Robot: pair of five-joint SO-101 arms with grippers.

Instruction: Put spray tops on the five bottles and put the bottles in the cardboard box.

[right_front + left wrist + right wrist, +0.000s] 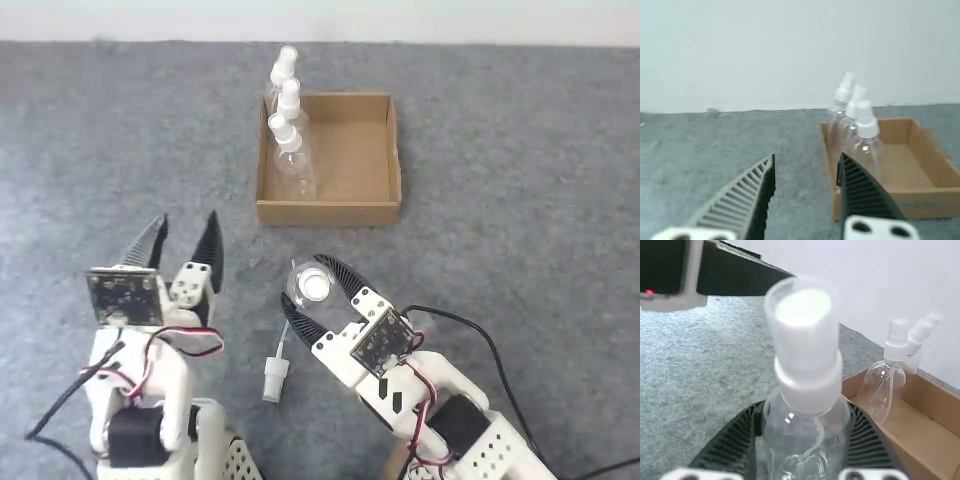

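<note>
A grey, carpet-like worktop (pixel 520 180) spread across the scene, seen from above, with a pale wall behind it. Toward the back sat a shallow, open cardboard box (pixel 345 212). Inside it, three bottles (pixel 293 165) of clear plastic stood upright in a row against one side wall, each fitted with a white spray top. Packing them along that wall appeared meant to leave the remaining floor of the box free for more. Two white robot arms stood at the near edge. The left gripper (pixel 188 228) was over bare worktop on its own side and aimed toward the box. Its fingers (pixel 747 197) were spread apart and held nothing, but this arm was moving. The right gripper (pixel 303 282) was just in front of the box, its fingers clamped around the body of a fourth bottle (pixel 805 370), held upright. This bottle already carried a white spray top under a clear cap, so it looked ready to go into the box. Smallest of all, a loose spray top (pixel 274 377) with a thin dip tube lay on its side on the worktop between the two arms, probably meant for the fifth bottle.
</note>
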